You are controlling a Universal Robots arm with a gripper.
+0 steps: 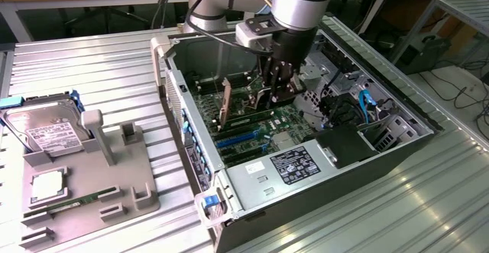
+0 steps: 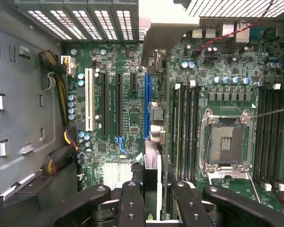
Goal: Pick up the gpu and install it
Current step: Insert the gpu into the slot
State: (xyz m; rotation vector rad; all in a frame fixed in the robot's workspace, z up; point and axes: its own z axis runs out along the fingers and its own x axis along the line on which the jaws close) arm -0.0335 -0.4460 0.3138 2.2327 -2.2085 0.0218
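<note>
The computer case [image 1: 306, 167] is placed at the exterior view's right of the parts holder [image 1: 91, 201]; the gpu [image 1: 226, 107] is held upright inside it, over the motherboard [image 1: 264, 127].

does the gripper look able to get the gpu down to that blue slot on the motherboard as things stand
Probably yes. The gripper is shut on the gpu, holding it edge-on directly over the blue slot inside the open case. The neighbouring slots look bare, and nothing seems to stand between card and slot.
</note>
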